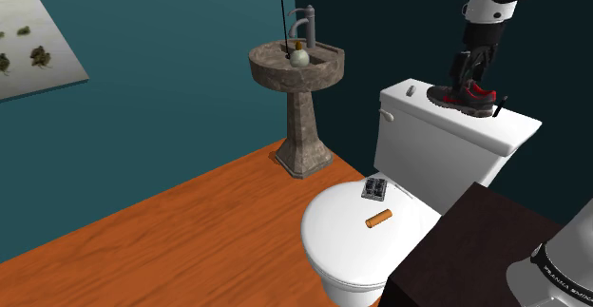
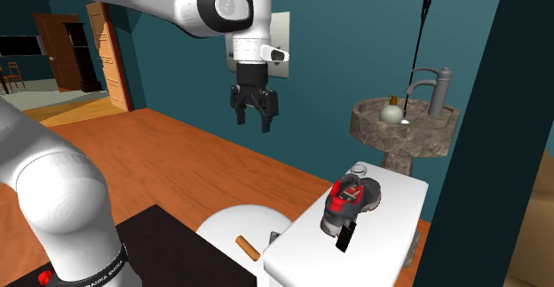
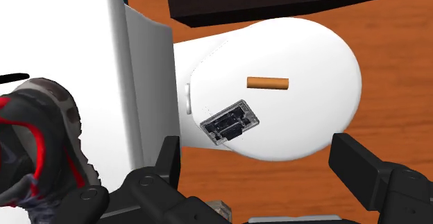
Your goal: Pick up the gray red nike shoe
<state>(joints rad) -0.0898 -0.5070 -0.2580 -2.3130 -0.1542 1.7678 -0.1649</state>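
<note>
Shoulder view: grey-and-red sneaker (image 1: 464,97) sits on the white toilet tank (image 1: 447,139), with my black two-finger pincer (image 1: 468,75) showing just above it. Second exterior view — pincer (image 2: 252,123) spread, clear of the sneaker (image 2: 352,201), holding nothing. Wrist view: fingers apart over the round white toilet lid (image 3: 305,118), sneaker (image 3: 35,146) outside one finger, on the tank.

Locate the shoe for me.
The shoe sits on the white toilet tank, right of centre in the second exterior view, lower right of the open claw.
</note>
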